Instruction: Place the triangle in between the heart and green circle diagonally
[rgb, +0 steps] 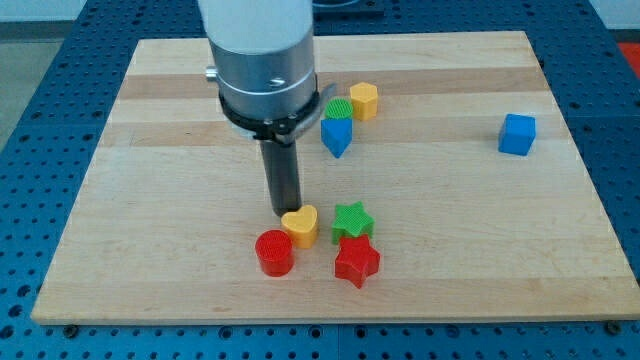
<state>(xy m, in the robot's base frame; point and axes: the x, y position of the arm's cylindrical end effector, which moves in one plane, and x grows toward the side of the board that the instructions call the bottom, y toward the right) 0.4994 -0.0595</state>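
Note:
The blue triangle block lies just below the green circle, touching it, left of the board's middle top. The yellow heart sits lower, near the board's bottom middle. My tip is just above and left of the heart, touching or nearly touching it. The arm's grey body hides part of the board above the tip.
A yellow hexagon sits right of the green circle. A red cylinder lies below-left of the heart, a green star to its right, a red star below that. A blue cube stands at the right. The board is wooden.

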